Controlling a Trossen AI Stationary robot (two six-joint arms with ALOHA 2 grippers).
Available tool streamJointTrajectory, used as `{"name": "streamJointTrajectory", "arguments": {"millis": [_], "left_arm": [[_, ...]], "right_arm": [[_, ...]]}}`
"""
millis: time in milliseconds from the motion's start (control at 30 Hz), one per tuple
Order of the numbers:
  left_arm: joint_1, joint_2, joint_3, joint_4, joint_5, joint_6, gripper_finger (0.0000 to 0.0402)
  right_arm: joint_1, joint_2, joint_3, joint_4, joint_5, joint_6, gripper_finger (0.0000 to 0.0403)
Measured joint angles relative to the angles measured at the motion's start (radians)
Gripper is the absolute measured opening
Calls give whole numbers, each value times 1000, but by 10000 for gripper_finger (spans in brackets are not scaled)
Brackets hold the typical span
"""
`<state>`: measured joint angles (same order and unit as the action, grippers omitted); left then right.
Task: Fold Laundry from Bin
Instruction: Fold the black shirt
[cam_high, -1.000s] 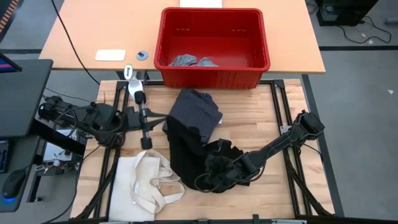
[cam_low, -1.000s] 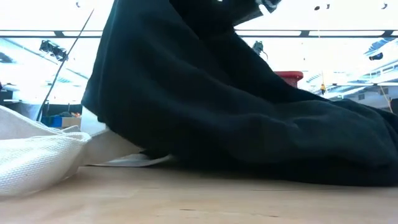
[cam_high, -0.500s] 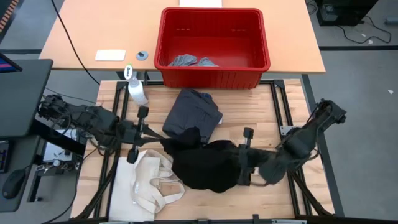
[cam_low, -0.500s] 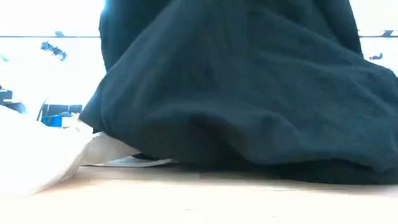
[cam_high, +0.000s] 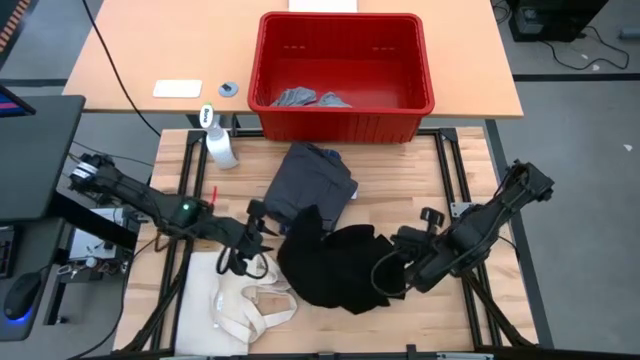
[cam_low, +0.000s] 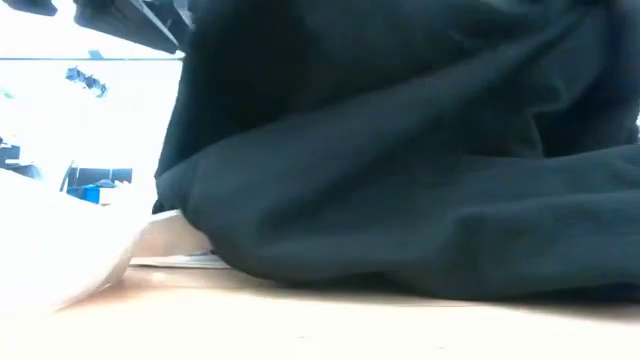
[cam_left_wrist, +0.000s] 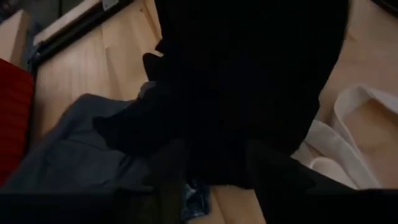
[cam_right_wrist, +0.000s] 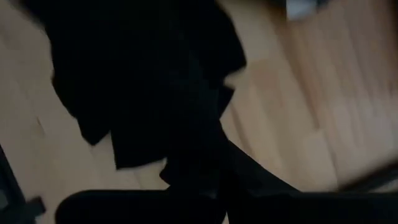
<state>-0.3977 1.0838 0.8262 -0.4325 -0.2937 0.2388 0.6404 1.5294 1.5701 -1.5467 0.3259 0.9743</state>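
1. Lying in a crumpled heap on the wooden tabletop (cam_high: 420, 190): the large black piece (cam_high: 335, 265), filling most of the low view and touching the folded dark grey piece (cam_high: 312, 180) behind it.
2. Reaching in from the left edge of the heap: the left hand (cam_high: 262, 228), fingers (cam_left_wrist: 273, 180) standing apart with nothing between them.
3. Pinching the right edge of the large black piece: the right hand (cam_high: 398, 262), fingers closed tight on a fold of it.
4. Sitting on the far orange tabletop: the bin (cam_high: 345, 120), holding smaller light grey pieces (cam_high: 300, 98) at its bottom.
5. Lying flat beside the heap, near the left hand: a cream tote bag (cam_high: 240, 295).
6. Standing near the bin's left corner: a spray bottle (cam_high: 218, 140).
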Motion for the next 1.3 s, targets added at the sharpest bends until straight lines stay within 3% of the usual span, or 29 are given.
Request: {"name": "streamJointTrajectory", "arguments": {"millis": [200, 400, 667, 1100, 1300], "left_arm": [[-2, 77, -2, 96, 24, -184, 207], [-60, 209, -2, 123, 51, -194, 219], [-101, 412, -2, 440, 27, -58, 222], [-194, 528, -2, 436, -58, 219, 222], [-268, 528, -2, 390, -247, 287, 221]], "right_arm": [[29, 42, -2, -8, -48, 81, 13], [43, 43, -2, -16, 9, 133, 14], [38, 43, -2, -14, 63, 132, 15], [38, 43, -2, -17, 96, 131, 16], [38, 43, -2, -18, 101, 130, 16]]}}
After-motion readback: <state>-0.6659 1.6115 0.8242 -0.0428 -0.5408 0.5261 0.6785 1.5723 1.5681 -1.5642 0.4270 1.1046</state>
